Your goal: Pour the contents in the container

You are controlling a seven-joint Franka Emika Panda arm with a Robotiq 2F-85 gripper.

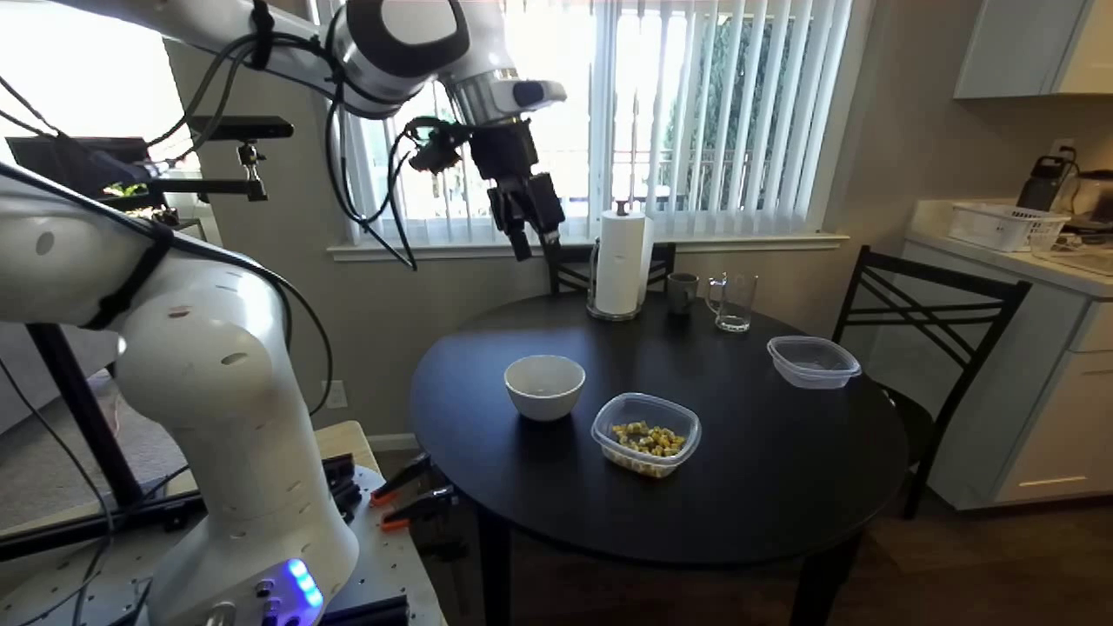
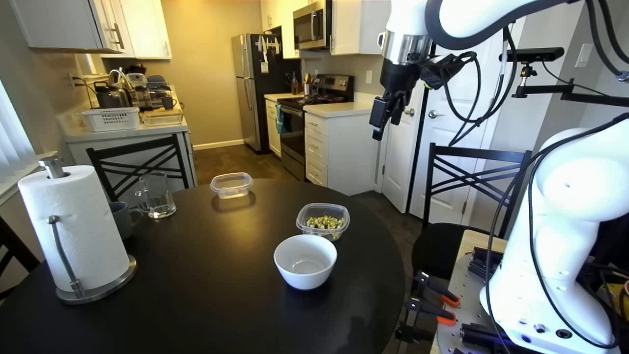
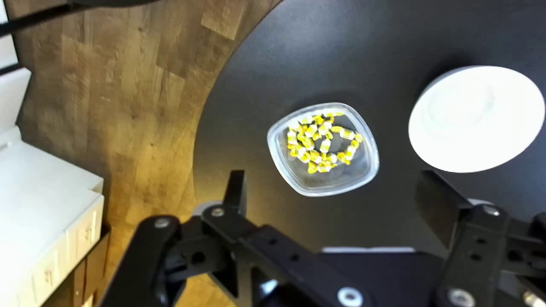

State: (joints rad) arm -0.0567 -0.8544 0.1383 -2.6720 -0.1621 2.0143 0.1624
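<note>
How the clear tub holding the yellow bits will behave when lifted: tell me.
The clear tub will probably flex when squeezed, as its see-through walls look thin. It should be light, since the yellow bits only partly fill it. Its top is open, so those bits may slide out if it tips.

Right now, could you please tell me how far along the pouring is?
Done: no pour can be confirmed; the food bits sit in the tub near the bowl. In hand: nothing; the gripper is open. Left: perhaps lifting and tipping that tub, upright on the table, unless it is the destination.
</note>
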